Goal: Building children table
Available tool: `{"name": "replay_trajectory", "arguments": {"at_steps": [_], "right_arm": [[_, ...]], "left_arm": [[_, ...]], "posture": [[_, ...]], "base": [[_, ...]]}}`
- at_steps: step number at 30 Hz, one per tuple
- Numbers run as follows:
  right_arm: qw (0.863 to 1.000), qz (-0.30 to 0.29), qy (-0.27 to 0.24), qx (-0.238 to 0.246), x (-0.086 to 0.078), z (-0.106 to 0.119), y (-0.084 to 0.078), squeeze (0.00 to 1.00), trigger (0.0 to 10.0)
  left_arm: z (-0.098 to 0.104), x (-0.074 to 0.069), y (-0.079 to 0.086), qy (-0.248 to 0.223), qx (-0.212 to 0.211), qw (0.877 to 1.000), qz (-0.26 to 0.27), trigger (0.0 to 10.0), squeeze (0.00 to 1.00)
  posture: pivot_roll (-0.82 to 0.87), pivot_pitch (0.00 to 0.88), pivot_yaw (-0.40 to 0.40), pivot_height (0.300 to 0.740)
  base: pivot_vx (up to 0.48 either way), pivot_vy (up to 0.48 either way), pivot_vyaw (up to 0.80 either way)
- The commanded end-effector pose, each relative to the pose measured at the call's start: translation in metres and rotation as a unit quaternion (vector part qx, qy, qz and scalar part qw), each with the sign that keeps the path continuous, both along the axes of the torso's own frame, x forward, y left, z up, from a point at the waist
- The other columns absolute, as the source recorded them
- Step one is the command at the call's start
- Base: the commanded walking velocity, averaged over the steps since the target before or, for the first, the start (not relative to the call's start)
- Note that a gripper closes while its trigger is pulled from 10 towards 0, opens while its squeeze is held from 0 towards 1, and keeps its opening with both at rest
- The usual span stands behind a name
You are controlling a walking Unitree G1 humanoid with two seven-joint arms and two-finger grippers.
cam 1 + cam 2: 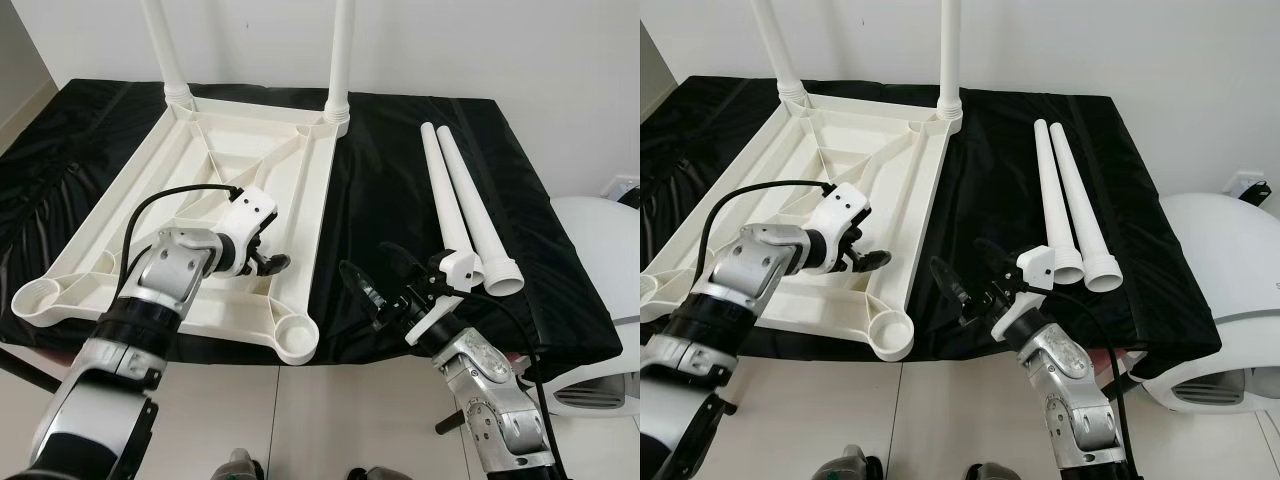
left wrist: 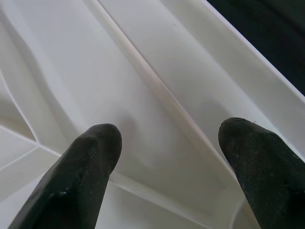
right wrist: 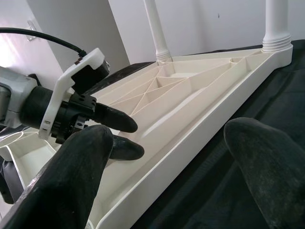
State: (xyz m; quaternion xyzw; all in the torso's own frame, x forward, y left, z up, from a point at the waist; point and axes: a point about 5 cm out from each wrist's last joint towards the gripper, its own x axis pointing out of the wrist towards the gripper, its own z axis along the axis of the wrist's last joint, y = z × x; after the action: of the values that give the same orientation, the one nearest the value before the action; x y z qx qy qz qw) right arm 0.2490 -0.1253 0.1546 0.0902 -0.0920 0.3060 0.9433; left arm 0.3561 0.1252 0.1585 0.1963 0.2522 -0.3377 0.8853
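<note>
Left gripper [image 1: 268, 262] parted and holding nothing, poised just above the ribbed underside of the white plastic children's tabletop [image 1: 215, 160], near its right-hand rail toward the near edge of the black-draped surface [image 1: 400, 170]. Right gripper [image 1: 372, 283] likewise spread wide and holding nothing, hovering over bare black cloth at the near edge, between the tabletop's right rail and the two loose white plastic tapered legs [image 1: 460, 205].

Tabletop lying upside down across the left half of the surface, its near corners reaching the front edge. Two white upright legs already seated in the far corner sockets: far-left leg [image 1: 160, 45] and far-right leg [image 1: 340, 60], both standing vertical. Near-right round socket [image 1: 297, 340] and near-left round socket [image 1: 38, 297] vacant. Loose legs resting side by side, touching, on the right half of the surface, flared ends toward the front edge.

By the look of it, about halfway through: two legs fitted, two left to pick up and press into the near sockets.
</note>
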Motion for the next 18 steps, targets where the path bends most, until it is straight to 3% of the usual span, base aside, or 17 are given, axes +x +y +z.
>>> {"name": "replay_trajectory", "arguments": {"at_steps": [1, 6, 17, 18], "right_arm": [[1.000, 0.005, -0.002, -0.005, 0.001, 0.002, 0.002, 0.00, 10.0], [1.000, 0.005, -0.003, -0.003, 0.001, 0.003, 0.002, 0.00, 10.0], [1.000, -0.001, -0.004, 0.005, 0.001, 0.003, 0.005, 0.00, 10.0], [1.000, -0.002, -0.004, 0.005, 0.000, 0.003, 0.004, 0.00, 10.0]], "left_arm": [[-0.036, -0.004, 0.018, 0.057, 0.060, 0.996, 0.044, 10.0, 0.00], [-0.040, -0.001, 0.023, 0.080, 0.063, 0.994, 0.046, 10.0, 0.00], [-0.037, 0.008, 0.017, 0.076, 0.055, 0.995, 0.040, 10.0, 0.00], [-0.038, 0.009, 0.017, 0.077, 0.055, 0.995, 0.040, 8.0, 0.00]], "posture": [[0.03, 0.088, 0.007, 0.740], [0.02, 0.091, 0.012, 0.740], [0.02, 0.099, 0.019, 0.740], [0.02, 0.102, 0.021, 0.740]], "base": [[0.000, 0.000, 0.00], [0.000, 0.000, 0.00], [0.000, 0.000, 0.00], [0.000, 0.000, 0.00]]}}
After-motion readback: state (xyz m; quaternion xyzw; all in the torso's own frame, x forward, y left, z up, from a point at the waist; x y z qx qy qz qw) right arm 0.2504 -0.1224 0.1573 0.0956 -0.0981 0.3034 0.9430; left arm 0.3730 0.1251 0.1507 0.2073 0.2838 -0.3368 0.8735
